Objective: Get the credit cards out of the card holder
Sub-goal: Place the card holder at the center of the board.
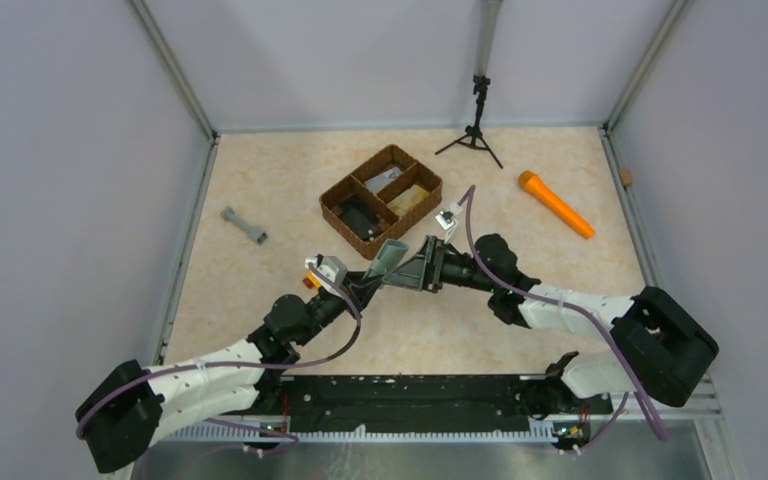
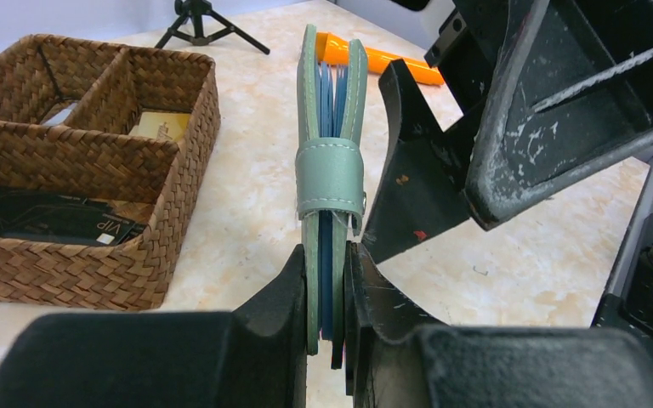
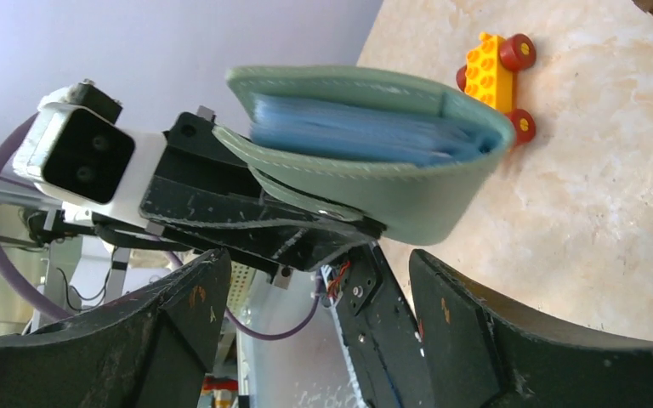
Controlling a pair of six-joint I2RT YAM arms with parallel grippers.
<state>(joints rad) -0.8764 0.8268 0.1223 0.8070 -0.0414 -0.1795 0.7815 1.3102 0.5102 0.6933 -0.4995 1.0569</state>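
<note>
The sage-green card holder is held up off the table, pinched at one end by my left gripper. In the left wrist view the holder stands edge-on between the shut fingers, with blue cards showing between its flaps and a strap round its middle. My right gripper is open and empty, right beside the holder. In the right wrist view its two fingers stand spread below the holder, which shows blue cards in its open edge.
A brown woven divided basket with cards in it stands behind the grippers, also in the left wrist view. An orange cylinder, a grey dumbbell-shaped piece, a small black tripod and a yellow-orange toy car lie around.
</note>
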